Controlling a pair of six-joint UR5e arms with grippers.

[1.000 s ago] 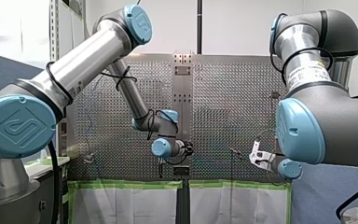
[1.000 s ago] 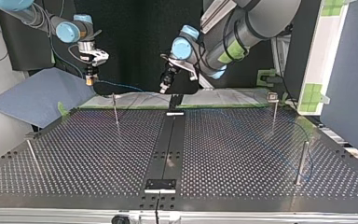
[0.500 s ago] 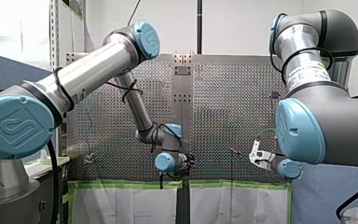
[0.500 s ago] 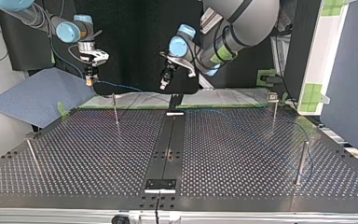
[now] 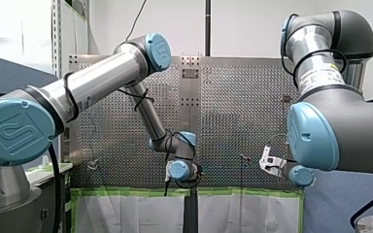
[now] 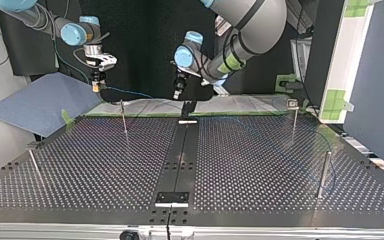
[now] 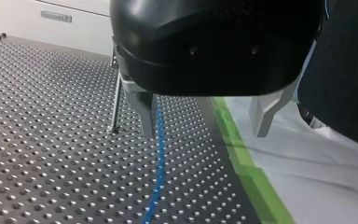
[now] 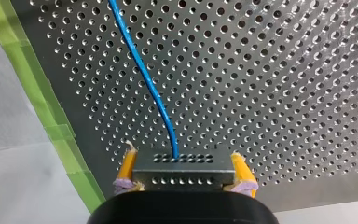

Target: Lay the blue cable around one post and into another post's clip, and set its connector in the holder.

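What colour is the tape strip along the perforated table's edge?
Green. The tape shows best in the left wrist view.

My left arm (image 5: 97, 85) and my right arm (image 5: 320, 58): silver tubes, pale blue joint caps (image 5: 14, 131), looped black cables (image 5: 70, 94); my right tool (image 8: 182, 155) wears yellow pads (image 8: 128, 164).

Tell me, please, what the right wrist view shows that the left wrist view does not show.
Only the right wrist view shows the connector, a grey block held between the yellow pads of my right gripper; the blue cable leaves its top face. Only the left wrist view shows my left gripper, its metal fingers open with nothing clamped, and a thin post standing on the table beside one finger, further off. Both show the blue cable, the perforated table and the green tape along its edge.
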